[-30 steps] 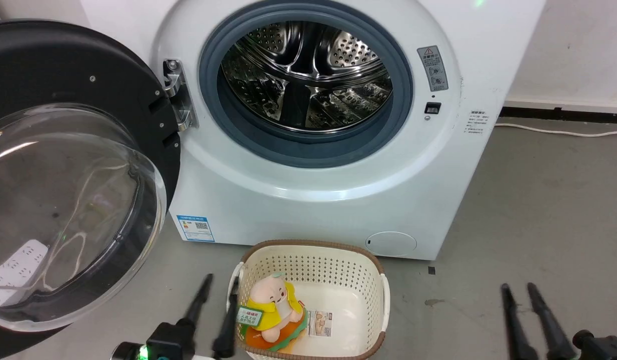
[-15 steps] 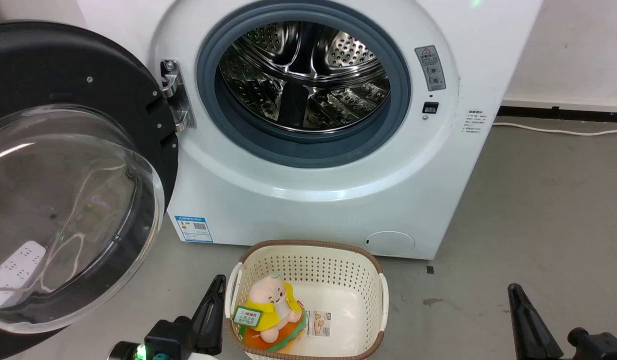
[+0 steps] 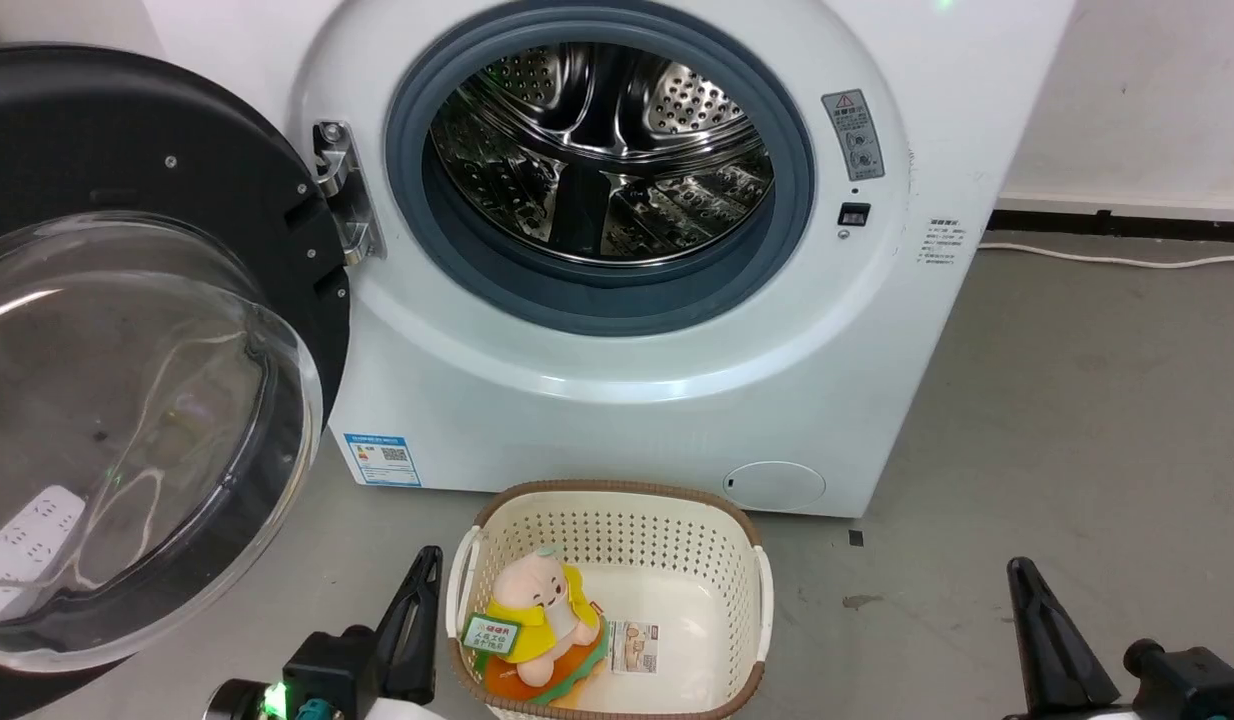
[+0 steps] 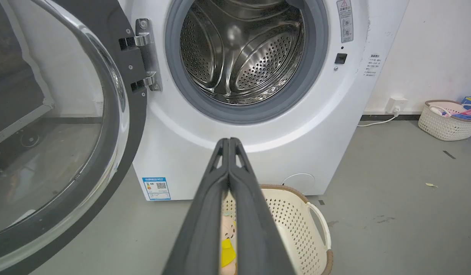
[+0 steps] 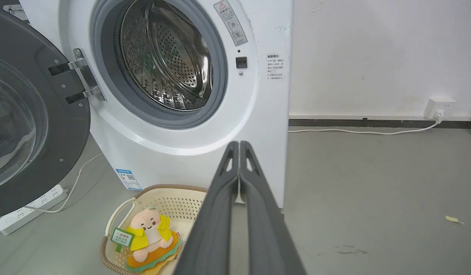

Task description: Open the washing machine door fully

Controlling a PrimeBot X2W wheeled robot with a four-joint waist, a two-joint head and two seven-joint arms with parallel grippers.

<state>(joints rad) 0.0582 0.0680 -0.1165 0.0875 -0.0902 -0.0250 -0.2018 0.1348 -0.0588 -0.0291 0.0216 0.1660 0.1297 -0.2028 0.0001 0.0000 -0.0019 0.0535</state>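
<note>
The washing machine door (image 3: 147, 350) hangs swung wide, left of the washing machine (image 3: 627, 390). Our left gripper (image 3: 427, 570) and right gripper (image 3: 1022, 580) are both pinched closed on nothing, low, one each side of the basket (image 3: 617, 510). We think the door looks done. For any last push, we should nudge the black rim softly, not the glass.

The left gripper (image 3: 427, 570) with two long dark fingers, spread apart one second ago, is now pressing them together with nothing between. The right gripper (image 3: 1022, 585) is doing the same. The head camera is also drifting slightly, not the things.
</note>
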